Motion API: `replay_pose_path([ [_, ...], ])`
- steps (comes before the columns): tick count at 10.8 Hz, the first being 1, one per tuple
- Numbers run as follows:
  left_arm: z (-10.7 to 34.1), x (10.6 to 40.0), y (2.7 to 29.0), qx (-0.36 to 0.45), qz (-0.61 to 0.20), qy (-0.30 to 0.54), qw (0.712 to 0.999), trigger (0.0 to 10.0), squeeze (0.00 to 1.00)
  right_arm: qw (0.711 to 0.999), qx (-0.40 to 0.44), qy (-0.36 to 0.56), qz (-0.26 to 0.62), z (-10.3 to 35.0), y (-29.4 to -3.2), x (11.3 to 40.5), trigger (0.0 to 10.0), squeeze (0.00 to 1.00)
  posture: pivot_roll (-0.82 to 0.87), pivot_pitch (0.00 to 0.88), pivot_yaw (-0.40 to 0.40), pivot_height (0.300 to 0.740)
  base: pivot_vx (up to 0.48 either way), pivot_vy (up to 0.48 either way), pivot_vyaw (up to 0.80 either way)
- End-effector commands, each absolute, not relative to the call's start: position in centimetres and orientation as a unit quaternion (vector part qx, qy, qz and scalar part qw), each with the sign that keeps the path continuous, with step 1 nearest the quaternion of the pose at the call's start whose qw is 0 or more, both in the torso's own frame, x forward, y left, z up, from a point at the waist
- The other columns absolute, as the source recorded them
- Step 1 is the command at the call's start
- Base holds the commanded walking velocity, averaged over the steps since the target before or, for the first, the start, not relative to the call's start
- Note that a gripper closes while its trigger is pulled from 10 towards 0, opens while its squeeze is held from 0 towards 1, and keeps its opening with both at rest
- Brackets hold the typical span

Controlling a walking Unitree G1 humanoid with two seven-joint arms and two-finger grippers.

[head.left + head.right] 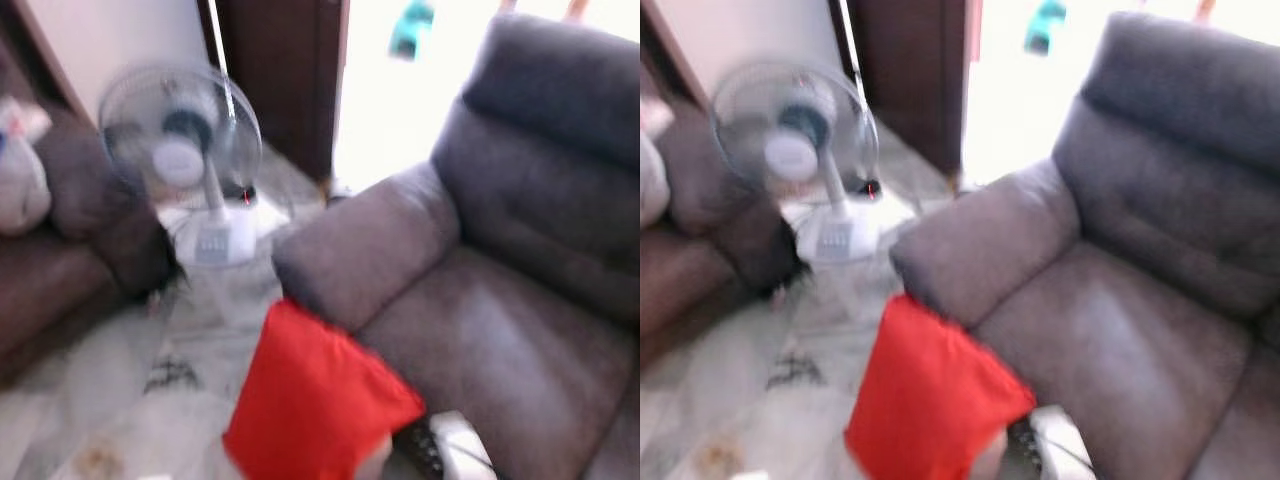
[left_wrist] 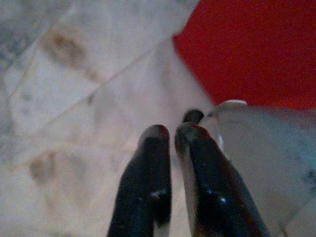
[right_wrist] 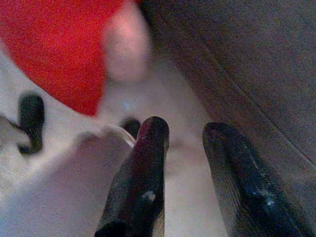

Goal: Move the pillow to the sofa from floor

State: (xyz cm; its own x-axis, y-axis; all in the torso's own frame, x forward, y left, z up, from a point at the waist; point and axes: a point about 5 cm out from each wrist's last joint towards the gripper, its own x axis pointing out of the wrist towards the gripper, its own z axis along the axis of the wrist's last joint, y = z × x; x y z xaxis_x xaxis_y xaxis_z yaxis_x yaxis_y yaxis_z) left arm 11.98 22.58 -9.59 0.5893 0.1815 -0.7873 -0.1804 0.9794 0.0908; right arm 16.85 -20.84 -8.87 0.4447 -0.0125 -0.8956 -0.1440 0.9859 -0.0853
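A red pillow (image 1: 315, 400) stands low on the marble floor, leaning against the front of the grey sofa (image 1: 500, 300) by its armrest (image 1: 365, 250). The head views are blurred. In the left wrist view my left gripper (image 2: 170, 133) hangs over the floor tiles with its two black fingers pressed together and nothing between them; the red pillow (image 2: 252, 44) lies beyond its tips. My right gripper (image 3: 185, 131) is open, with the sofa's grey side (image 3: 247, 59) next to one finger and the red pillow (image 3: 59, 44) ahead, apart from the fingertips.
A standing fan (image 1: 185, 150) on a white base is on the floor to the left of the sofa. A brown sofa (image 1: 60, 250) with a white bag (image 1: 20, 180) fills the far left. Behind lie a dark wooden door (image 1: 285, 70) and a bright doorway (image 1: 400, 90).
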Motion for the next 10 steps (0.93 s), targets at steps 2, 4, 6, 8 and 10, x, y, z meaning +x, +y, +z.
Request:
replay_pose_path([
  [2,-10.0,10.3,23.1,0.0,0.112,0.466,0.877,10.0,0.0,0.855,-0.06,0.511,0.062,-8.9,-17.8,17.8,10.0,0.0,0.13,0.143,-0.047,0.723,0.257,0.0,0.0],
  [4,-10.0,10.4,23.1,-0.001,0.112,0.461,0.88,10.0,0.0,0.86,-0.043,0.504,0.066,-8.9,-16.4,17.9,10.0,0.0,0.13,0.143,-0.047,0.723,0.0,0.0,0.0],
  [6,-10.0,10.3,23.0,-0.004,0.114,0.461,0.88,10.0,0.0,0.86,-0.049,0.502,0.074,-8.9,-16.0,18.1,10.0,0.0,0.12,0.144,-0.047,0.723,0.0,0.0,0.0],
  [8,-10.0,10.3,23.0,-0.004,0.114,0.462,0.88,10.0,0.0,0.859,-0.067,0.501,0.084,-8.8,-16.5,18.2,10.0,0.0,0.12,0.143,-0.047,0.723,0.0,0.0,0.25],
  [10,-10.0,10.2,23.0,-0.002,0.114,0.463,0.879,10.0,0.0,0.859,-0.068,0.502,0.074,-8.7,-18.4,17.9,10.0,0.0,0.12,0.142,-0.046,0.723,0.0,0.0,0.8],
])
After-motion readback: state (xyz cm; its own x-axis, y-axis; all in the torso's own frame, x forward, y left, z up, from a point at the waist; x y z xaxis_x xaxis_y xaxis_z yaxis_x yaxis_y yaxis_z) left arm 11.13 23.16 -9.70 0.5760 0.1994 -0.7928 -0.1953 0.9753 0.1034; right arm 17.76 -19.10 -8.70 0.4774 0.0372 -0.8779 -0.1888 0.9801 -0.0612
